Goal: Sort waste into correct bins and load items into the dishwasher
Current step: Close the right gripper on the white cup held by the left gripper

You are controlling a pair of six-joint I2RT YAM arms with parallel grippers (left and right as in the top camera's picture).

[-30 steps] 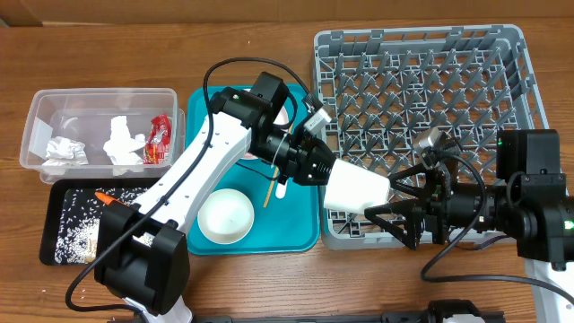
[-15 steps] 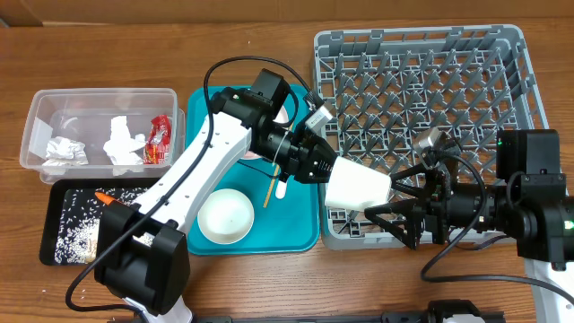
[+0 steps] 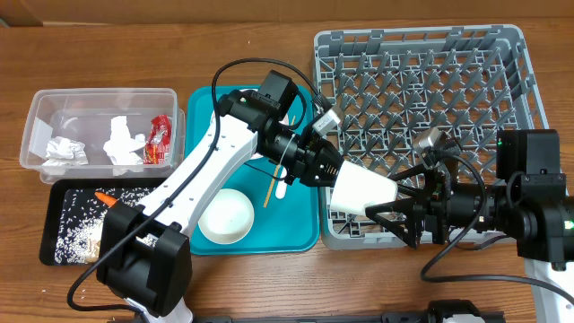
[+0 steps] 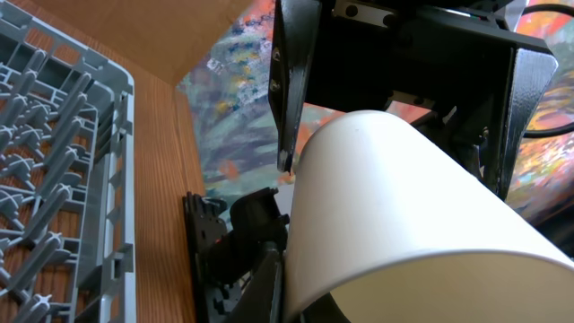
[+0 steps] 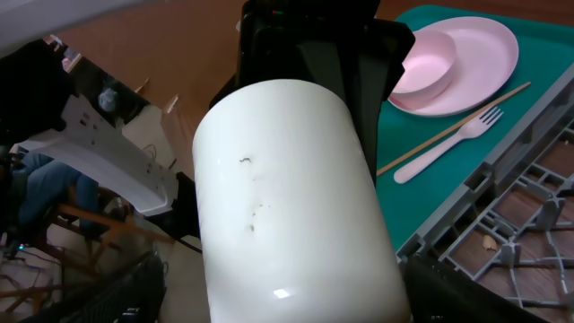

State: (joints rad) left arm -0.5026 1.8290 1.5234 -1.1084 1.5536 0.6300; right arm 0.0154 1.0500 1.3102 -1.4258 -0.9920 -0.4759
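Note:
My left gripper (image 3: pixel 328 176) is shut on the rim of a small white cup (image 3: pixel 363 191) and holds it on its side above the front left corner of the grey dish rack (image 3: pixel 430 90). The cup's base points at my right gripper (image 3: pixel 384 199), which is open with one finger on each side of the cup. The cup fills the left wrist view (image 4: pixel 404 224) and the right wrist view (image 5: pixel 287 197). A pink plate (image 5: pixel 475 54), a white fork (image 5: pixel 439 144) and a chopstick (image 5: pixel 453 127) lie on the teal tray (image 3: pixel 300 224) with a white bowl (image 3: pixel 226 215).
A clear tub (image 3: pixel 40 112) at the left holds white napkins (image 3: pixel 121 144) and a red wrapper (image 3: pixel 160 139). The black tray (image 3: pixel 63 224) in front of it holds crumbs and a carrot (image 3: pixel 104 197). The left arm spans the teal tray.
My left arm has carried the cup a little to the right, further between the open fingers of my right gripper. The right arm has stayed still.

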